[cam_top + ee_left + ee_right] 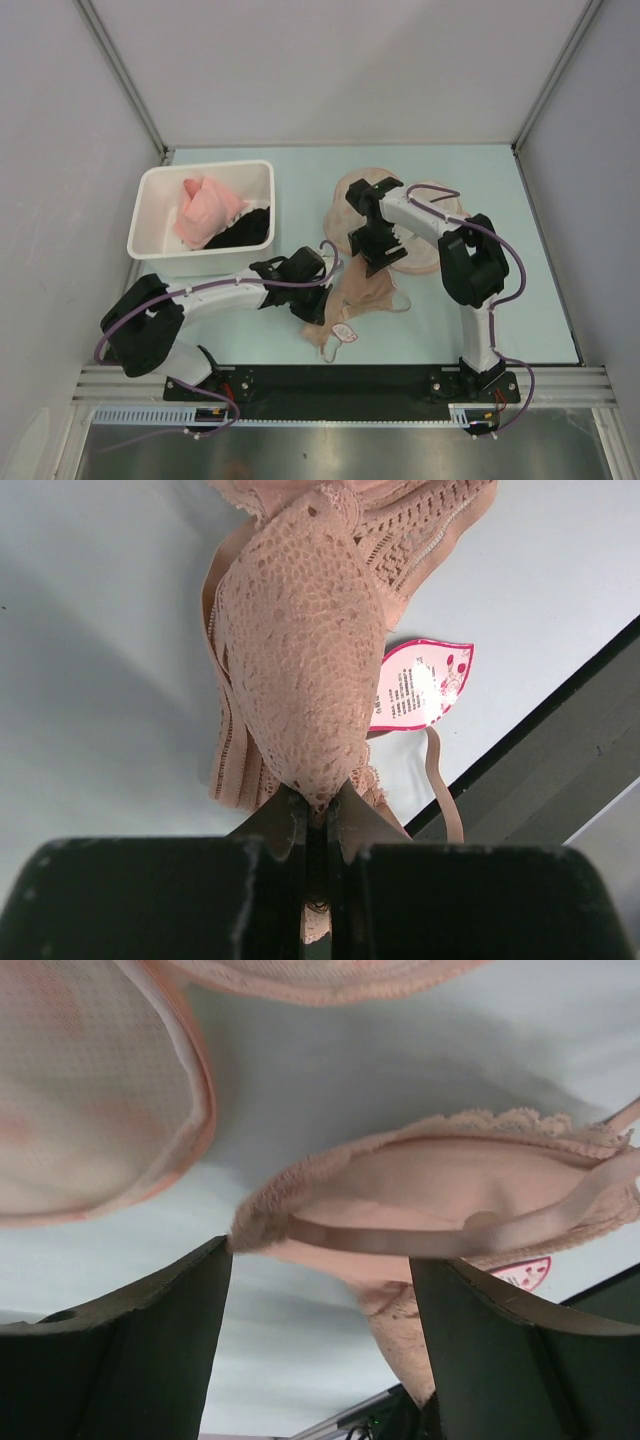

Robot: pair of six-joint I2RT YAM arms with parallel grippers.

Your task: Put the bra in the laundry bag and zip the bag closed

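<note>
The beige lace bra (365, 295) lies bunched on the pale table in front of the laundry bag (418, 260). My left gripper (312, 288) is shut on the edge of one lace cup (300, 650), and the bra's pink-and-white tag (415, 685) hangs beside it. The bag lies open, and its white mesh lining with a peach rim (90, 1090) shows in the right wrist view. My right gripper (375, 250) hovers open over the near edge of the bag. The other cup and a strap (450, 1190) lie just beyond its fingertips (225, 1250), with nothing held between them.
A white plastic bin (205, 167) stands at the back left with a pink cloth (205, 210) and a black garment (250, 232) in it. The black front rail (330, 382) runs close in front of the bra's tag. Grey walls enclose the table.
</note>
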